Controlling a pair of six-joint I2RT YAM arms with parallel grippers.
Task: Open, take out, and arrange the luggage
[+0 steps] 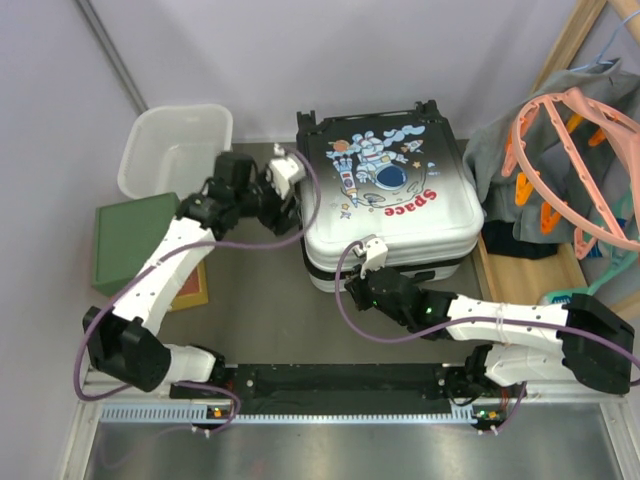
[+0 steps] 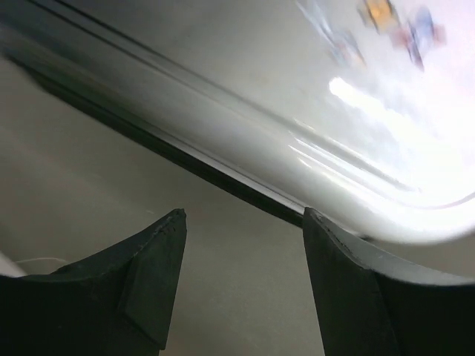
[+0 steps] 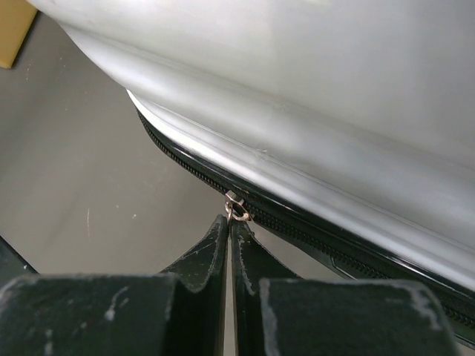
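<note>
The luggage [image 1: 385, 195] lies flat and closed in the middle of the table, astronaut print and red "Space" facing up. My right gripper [image 1: 352, 290] is at its near left corner, shut on the metal zipper pull [image 3: 236, 211] of the black zipper [image 3: 312, 233] that runs under the white shell [image 3: 297, 111]. My left gripper [image 1: 292, 205] is open and empty beside the luggage's left side; the left wrist view shows the shell [image 2: 297, 126] just beyond the two spread fingers [image 2: 159, 252], with bare table between them.
A white plastic basket [image 1: 175, 150] stands at the back left. A green-topped box [image 1: 135, 245] sits at the left edge. Grey clothes [image 1: 520, 150] and pink and orange hangers [image 1: 570, 150] hang at the right over a wooden tray [image 1: 520, 275].
</note>
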